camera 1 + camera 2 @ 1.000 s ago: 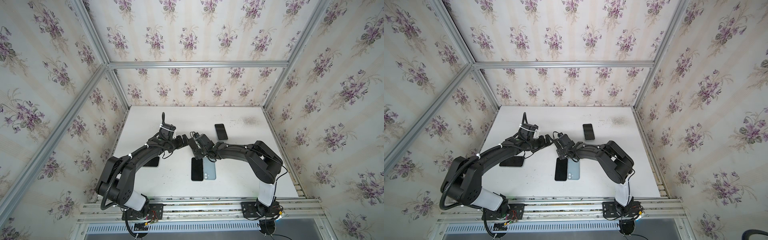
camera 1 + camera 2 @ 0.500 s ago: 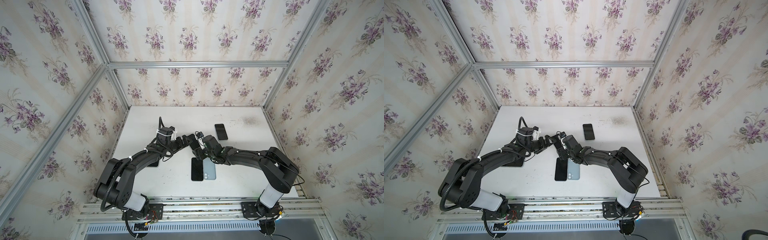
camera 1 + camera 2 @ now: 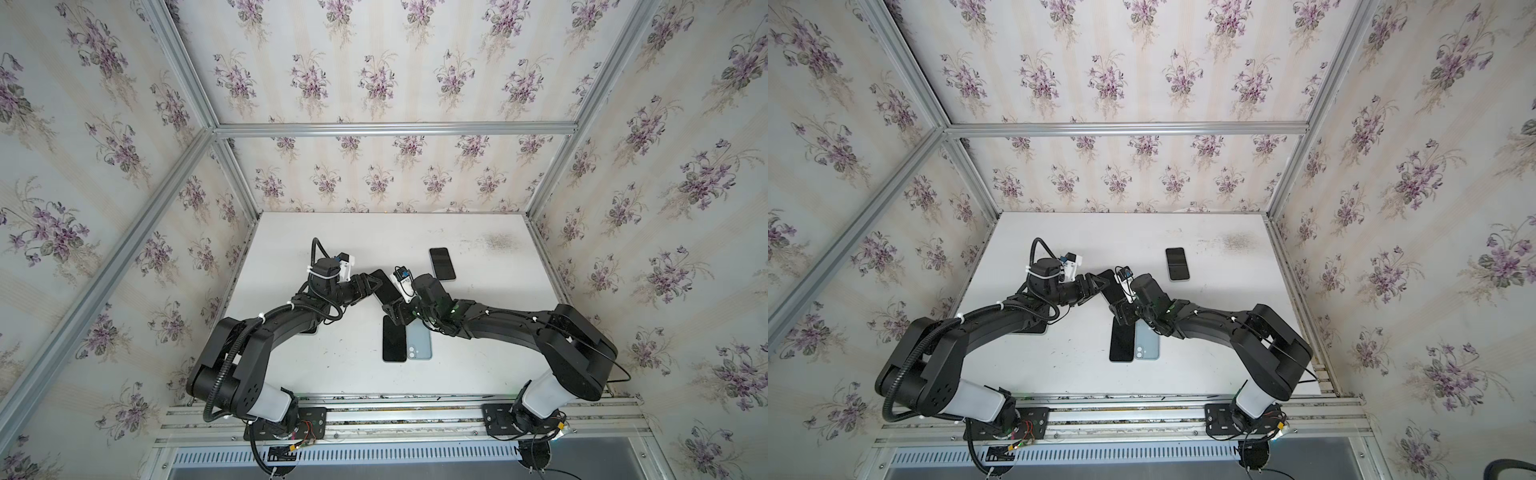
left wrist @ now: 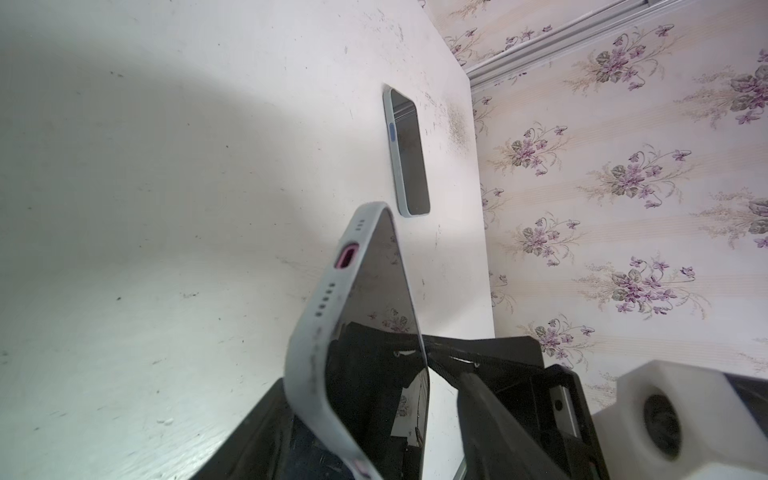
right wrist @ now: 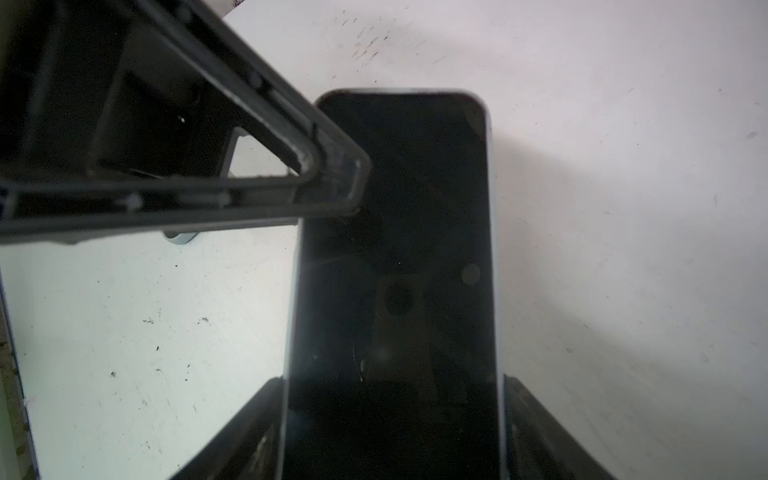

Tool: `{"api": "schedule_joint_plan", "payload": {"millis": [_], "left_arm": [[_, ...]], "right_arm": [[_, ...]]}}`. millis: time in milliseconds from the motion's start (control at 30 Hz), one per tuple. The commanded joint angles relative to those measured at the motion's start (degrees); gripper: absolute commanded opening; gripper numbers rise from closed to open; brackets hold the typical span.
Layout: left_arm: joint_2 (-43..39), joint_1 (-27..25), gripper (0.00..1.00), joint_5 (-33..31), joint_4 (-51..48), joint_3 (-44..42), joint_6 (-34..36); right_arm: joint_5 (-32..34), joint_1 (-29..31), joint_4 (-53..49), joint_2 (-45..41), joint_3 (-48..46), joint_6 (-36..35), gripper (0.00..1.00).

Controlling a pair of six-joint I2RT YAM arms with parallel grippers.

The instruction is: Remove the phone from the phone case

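Status: phone (image 5: pixel 399 249) sits fully in the grey phone case (image 4: pixel 324 291). It's held tilted in the air over mid tabletop (image 3: pixel 332 249), between the two arms. Nothing is separated yet.

Right gripper (image 5: pixel 392 380): jaws clamped on the case's two long edges, carrying the weight.
Left gripper (image 3: pixel 374 284): jaws straddle the free end by the charging port (image 4: pixel 348 259), one over a screen corner and one behind the case. They're still closing and haven't bitten down yet.

Risks as I read it:
- The left jaws may pinch screen and case back together. That presses the phone into the case instead of peeling the lip, and a pull then drags the whole unit out of the right grip.
- The right jaws sit on the case edges, so they press the lip onto the phone. Peeling fights that clamp, and the case may twist or slip.
- The glass is slick and the left contact covers only a corner. A slip there could pop the phone loose and drop it on the tabletop.
- A black phone (image 3: pixel 394 340) and a pale blue phone (image 3: pixel 419 345) (could be just a case) lie side by side, near the right gripper. A drop or a low wrist hits them.
- A spare cased phone (image 3: pixel 442 264) lies just beyond the right wrist.
- The two grippers are nearly touching, so a yank risks the jaws colliding.
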Motion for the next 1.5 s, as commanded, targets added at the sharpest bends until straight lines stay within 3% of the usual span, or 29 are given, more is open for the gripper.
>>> {"api": "schedule_joint_plan", "payload": {"millis": [0, 367, 667, 767, 867, 967, 1233, 1467], "left_arm": [[-0.3, 0.1, 0.58, 1.2, 3.6, -0.5, -0.1], [-0.7, 0.2, 0.22, 1.7, 4.5, -1.6, -0.3], [-1.4, 0.3, 0.07, 2.4, 5.4, -2.7, -0.7], [-2.8, 0.3, 0.03, 2.5, 5.7, -3.1, -1.2], [-5.5, 0.4, 0.0, 2.0, 6.1, -3.5, -2.5], [-9.4, 0.8, 0.0, 1.1, 6.7, -3.4, -4.6], [-20.8, 1.0, 0.0, -3.5, 13.7, -3.0, -13.7], [-24.4, 0.5, 0.0, -3.2, 29.2, -5.3, -26.1]], "right_arm": [[-1.0, 0.2, 4.5, -1.0, -0.2, -0.3, 0.38], [-0.6, 0.8, 4.7, -1.4, -0.9, -0.3, 0.37], [-0.6, 1.3, 5.2, -2.6, -2.1, -0.5, 0.37], [-0.6, 1.5, 5.5, -4.5, -3.3, -0.4, 0.49], [-0.9, 1.5, 5.4, -8.3, -5.2, 1.2, 0.78], [-0.7, 1.6, 3.9, -14.3, -8.0, 3.8, 0.9], [-4.3, 1.4, 1.8, -34.7, -16.1, 16.0, 0.96], [-14.2, 0.6, 15.9, -42.5, -19.7, 27.8, 0.96]]}}
